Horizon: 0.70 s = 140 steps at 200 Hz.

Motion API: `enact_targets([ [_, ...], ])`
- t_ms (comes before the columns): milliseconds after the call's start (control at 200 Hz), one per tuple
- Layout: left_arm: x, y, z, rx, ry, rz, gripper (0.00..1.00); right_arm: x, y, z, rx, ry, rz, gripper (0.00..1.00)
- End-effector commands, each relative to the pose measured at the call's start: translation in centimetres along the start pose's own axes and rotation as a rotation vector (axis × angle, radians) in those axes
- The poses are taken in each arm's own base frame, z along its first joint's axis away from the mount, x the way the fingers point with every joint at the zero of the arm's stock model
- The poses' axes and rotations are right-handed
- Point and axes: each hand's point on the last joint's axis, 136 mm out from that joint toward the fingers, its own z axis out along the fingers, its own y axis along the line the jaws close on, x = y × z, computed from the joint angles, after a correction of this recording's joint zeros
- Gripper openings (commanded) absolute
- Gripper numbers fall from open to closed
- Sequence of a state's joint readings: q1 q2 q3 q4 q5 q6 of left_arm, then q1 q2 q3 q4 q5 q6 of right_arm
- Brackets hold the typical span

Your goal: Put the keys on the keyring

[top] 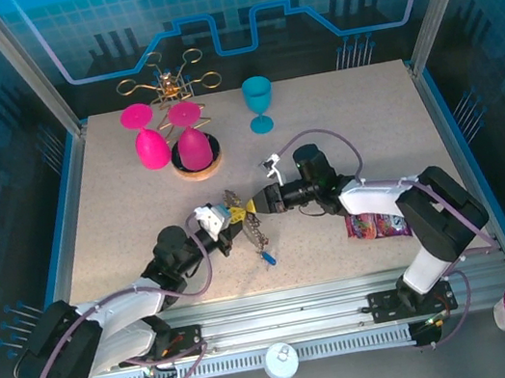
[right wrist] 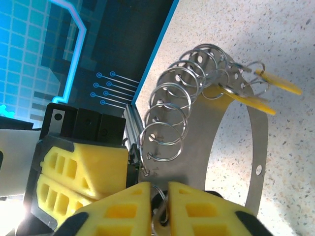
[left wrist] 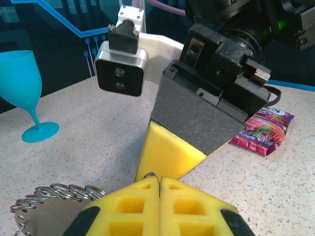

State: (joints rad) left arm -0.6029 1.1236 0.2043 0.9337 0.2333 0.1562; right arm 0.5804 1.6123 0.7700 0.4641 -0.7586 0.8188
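Both tools meet at the centre of the table [top: 128,201]. The left tool [left wrist: 158,183] is pressed together on a small wire loop of the keyring [right wrist: 257,147], the contact mostly hidden by its own fingers. The right tool [right wrist: 158,191] is opening around another loop. Yellow-tagged keys [right wrist: 275,84] sit at 2 o'clock on the band. A blue key [top: 267,257], too small to read, lies toward 6 o'clock.

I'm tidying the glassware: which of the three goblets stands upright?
The teal goblet, right of the gold rack, stands on its foot. The two pink goblets are upside down.
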Motion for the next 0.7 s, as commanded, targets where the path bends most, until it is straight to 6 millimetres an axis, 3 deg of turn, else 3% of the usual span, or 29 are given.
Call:
enact_targets([
  [0, -4.7, -1.5, -0.5, 0.079, -0.173, 0.060, 0.00, -1.3, -0.7, -1.0, 0.050, -0.074, -0.010, 0.30],
  [265, -4.4, -1.4, -0.4, 0.074, -0.161, 0.054, 0.00, -1.9, 2.4, -2.4, -0.012, -0.115, -0.096, 0.50],
  [455, -4.7, -1.3, -0.4, 0.074, -0.172, 0.051, 0.00, -1.6, 3.7, -4.6, -0.006, -0.144, -0.209, 0.65],
  [545, -5.0, -1.3, -0.4, 0.076, -0.184, 0.043, 0.00, -1.3, 3.8, -5.7, 0.038, -0.145, -0.303, 0.65],
  [695, -5.1, -1.6, -0.4, 0.097, -0.194, 0.030, 0.00, -0.9, 2.7, -7.4, 0.204, -0.157, -0.628, 0.57],
])
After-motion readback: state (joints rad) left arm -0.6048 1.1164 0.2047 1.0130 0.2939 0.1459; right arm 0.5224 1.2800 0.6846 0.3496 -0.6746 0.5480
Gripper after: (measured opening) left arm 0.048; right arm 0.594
